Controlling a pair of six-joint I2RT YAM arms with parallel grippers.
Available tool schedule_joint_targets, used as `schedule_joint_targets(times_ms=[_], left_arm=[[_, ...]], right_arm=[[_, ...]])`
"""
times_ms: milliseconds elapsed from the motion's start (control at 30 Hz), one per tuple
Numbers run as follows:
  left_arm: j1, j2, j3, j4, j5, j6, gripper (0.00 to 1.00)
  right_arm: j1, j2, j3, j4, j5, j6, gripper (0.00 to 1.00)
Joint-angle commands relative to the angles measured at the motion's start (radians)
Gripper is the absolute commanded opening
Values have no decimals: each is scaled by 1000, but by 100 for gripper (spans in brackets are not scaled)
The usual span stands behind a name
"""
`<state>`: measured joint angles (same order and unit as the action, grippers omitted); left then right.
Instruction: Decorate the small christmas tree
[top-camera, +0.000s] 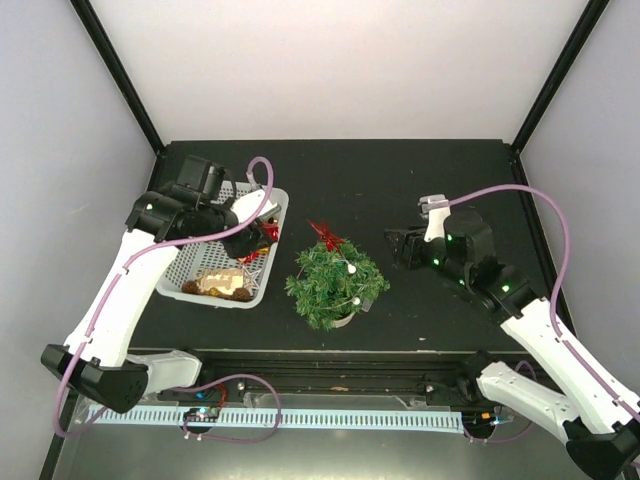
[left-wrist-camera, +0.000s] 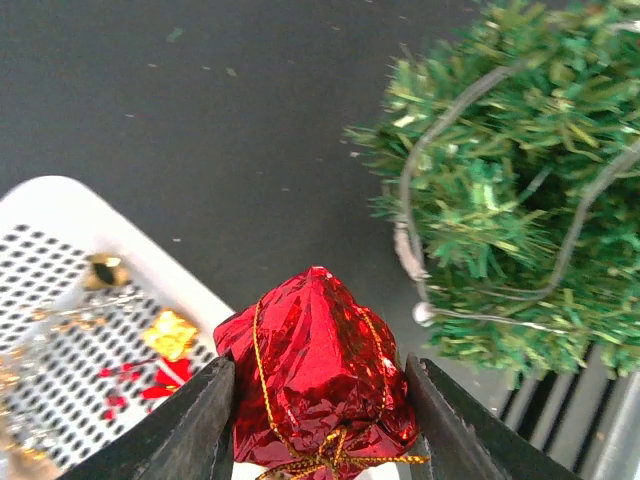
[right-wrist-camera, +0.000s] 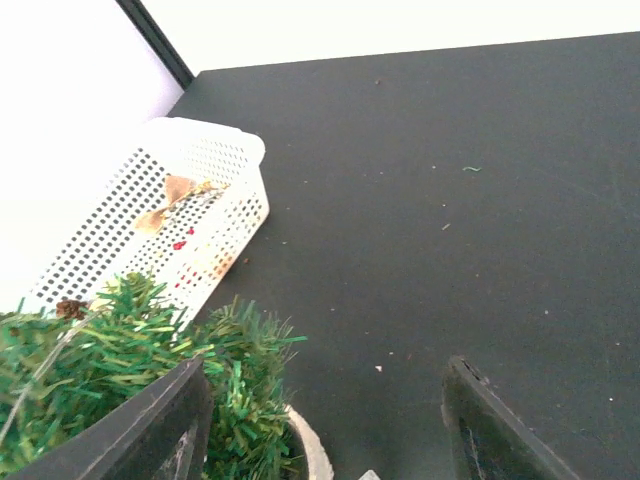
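Top view: the small christmas tree (top-camera: 335, 280) stands in its pot at the centre of my table (top-camera: 400, 170), towards the near edge. At its 10 o'clock, my left gripper (top-camera: 252, 238) clenches a red foil ornament (left-wrist-camera: 318, 370) over the white basket's (left-wrist-camera: 70, 195) rim. At its 2 o'clock, my right gripper (right-wrist-camera: 325, 420) gapes, holding nothing.

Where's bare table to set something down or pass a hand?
Free: the far strip of table behind the small christmas tree, and the patch between the tree and the open right end effector. Crowded: the narrow gap between the white basket and the tree, where the left end effector holds a red foil ornament.
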<state>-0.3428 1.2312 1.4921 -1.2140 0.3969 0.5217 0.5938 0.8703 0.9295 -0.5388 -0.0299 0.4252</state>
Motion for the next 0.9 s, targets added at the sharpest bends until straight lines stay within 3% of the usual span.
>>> schedule_joint_targets(times_ms=[0, 333, 867], left_arm=[[-42, -2, -24, -71, 124, 28, 45], [-144, -60, -67, -23, 214, -17, 45], [-235, -8, -84, 119, 186, -62, 45]], right_arm=[[-4, -26, 15, -40, -42, -34, 64], [-4, -23, 22, -76, -29, -9, 63], [-4, -35, 4, -71, -43, 12, 63]])
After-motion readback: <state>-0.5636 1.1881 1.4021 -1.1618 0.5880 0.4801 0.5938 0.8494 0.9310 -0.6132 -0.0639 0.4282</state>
